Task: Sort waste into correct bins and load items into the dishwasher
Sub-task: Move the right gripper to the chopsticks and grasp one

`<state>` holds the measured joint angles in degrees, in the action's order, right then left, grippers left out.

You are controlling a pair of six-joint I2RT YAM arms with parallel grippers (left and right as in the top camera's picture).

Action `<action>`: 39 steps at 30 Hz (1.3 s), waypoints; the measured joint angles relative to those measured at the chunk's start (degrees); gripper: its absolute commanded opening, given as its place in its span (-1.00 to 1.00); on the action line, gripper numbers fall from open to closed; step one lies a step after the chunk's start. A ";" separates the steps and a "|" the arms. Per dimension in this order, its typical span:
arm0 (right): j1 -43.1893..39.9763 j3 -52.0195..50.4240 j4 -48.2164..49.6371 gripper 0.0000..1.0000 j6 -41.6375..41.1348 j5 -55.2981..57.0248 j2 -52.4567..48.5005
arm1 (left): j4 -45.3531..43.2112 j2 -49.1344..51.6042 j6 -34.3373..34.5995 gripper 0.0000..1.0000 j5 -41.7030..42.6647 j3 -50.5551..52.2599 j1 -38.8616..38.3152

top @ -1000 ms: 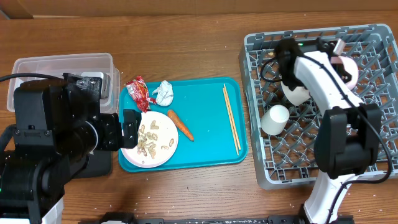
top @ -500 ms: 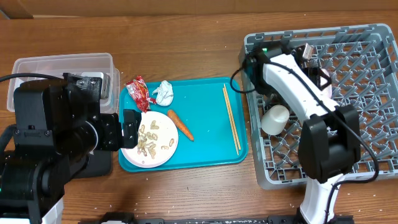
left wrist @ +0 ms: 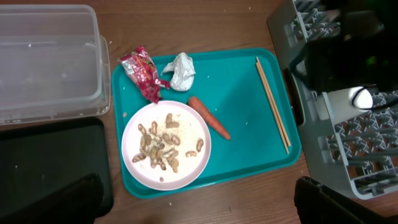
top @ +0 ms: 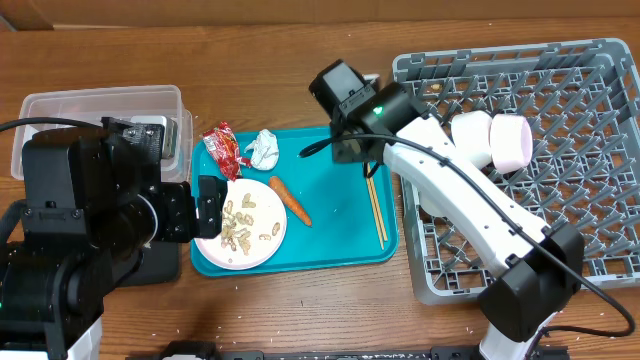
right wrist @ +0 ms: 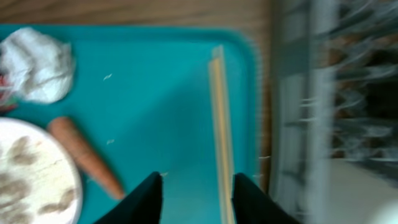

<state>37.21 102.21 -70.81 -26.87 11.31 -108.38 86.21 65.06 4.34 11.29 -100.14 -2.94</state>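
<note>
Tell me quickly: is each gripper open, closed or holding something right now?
Left gripper: open, holding nothing.
Right gripper: open, empty, above the chopsticks.

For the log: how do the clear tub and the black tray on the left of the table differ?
The clear tub is see-through with tall walls, while the black tray is opaque and shallow. The clear tub sits farther from the robot, with the black tray nearer and right against it. Both are rectangular and lie left of the teal tray. No large waste item shows in either.
</note>
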 measured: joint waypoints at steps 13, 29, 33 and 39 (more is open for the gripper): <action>-4.50 -23.37 15.87 -0.36 -0.09 -10.97 -3.78 | 0.00 0.00 0.02 1.00 0.00 0.00 0.00; -4.92 -29.57 21.09 -0.38 3.69 -15.34 -3.56 | 0.00 0.00 0.00 1.00 0.00 0.02 0.00; -4.55 -29.44 20.02 -0.38 4.44 -14.34 -3.30 | 0.00 0.00 0.02 1.00 0.00 0.00 0.00; -5.20 -28.48 18.05 -0.59 0.48 -11.34 -0.52 | -0.02 0.00 0.00 1.00 0.00 0.02 0.00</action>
<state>32.01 73.73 -52.75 -26.39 -0.03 -108.90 86.19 65.06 4.34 11.29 -100.12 -2.94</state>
